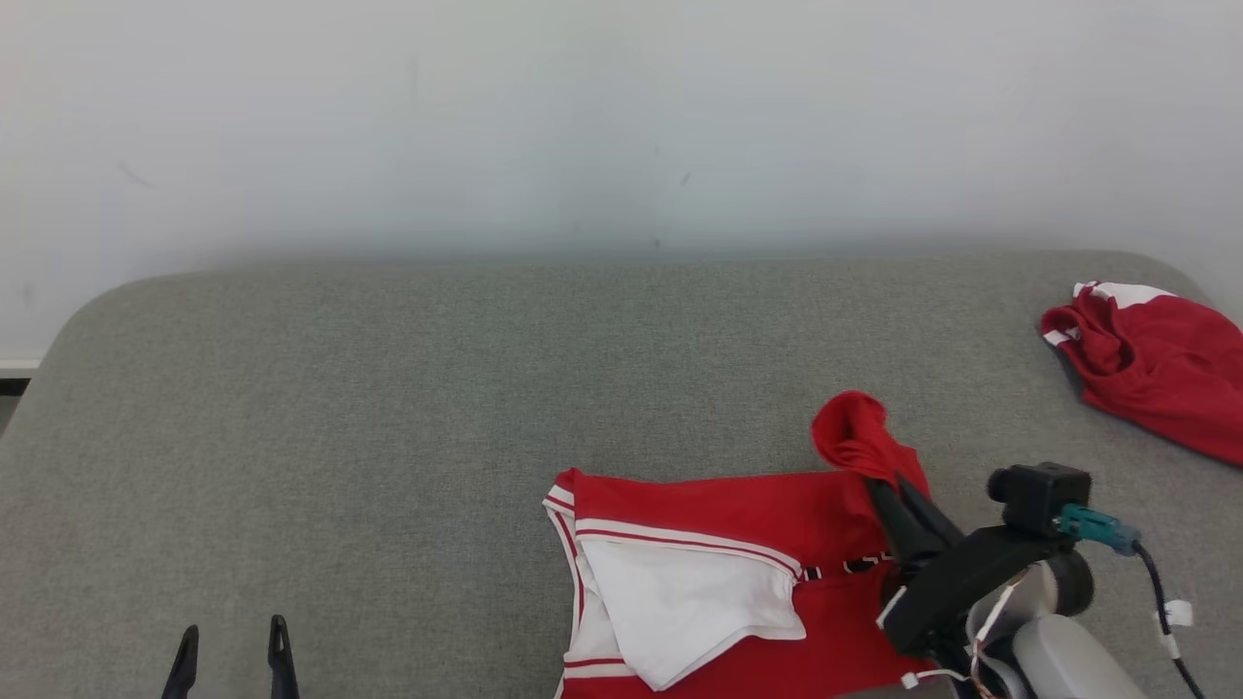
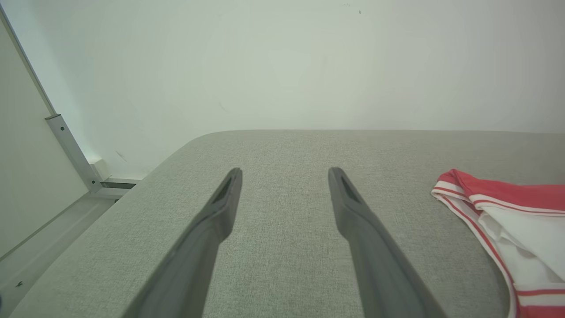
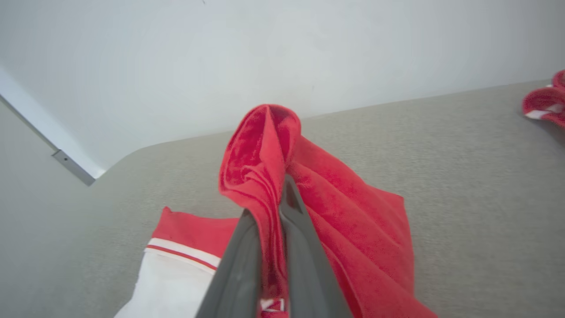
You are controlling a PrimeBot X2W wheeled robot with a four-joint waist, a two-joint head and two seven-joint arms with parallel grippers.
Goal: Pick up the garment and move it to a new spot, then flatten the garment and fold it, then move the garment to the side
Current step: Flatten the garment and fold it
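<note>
grey cushion [image 1: 388, 437] | garment [image 1: 719, 505] pinched between right fingers [image 3: 309, 274] (corner raised)

Grey fabric-covered table [image 1: 388, 408], rounded corners. Red & white garment [image 1: 719, 505] lies at the near edge, right of centre, partly folded, white panel on top, one red corner lifted off the surface. Far right edge: a second red garment [image 1: 1165, 379] sits crumpled, well apart from the 1st.

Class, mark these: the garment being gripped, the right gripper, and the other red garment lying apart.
gripped garment [image 1: 719, 510]: head view, red body panel.
right gripper [image 1: 886, 481]: head view, between its fingertips.
other red garment [image 1: 1156, 374]: head view, crumpled red middle.
</note>
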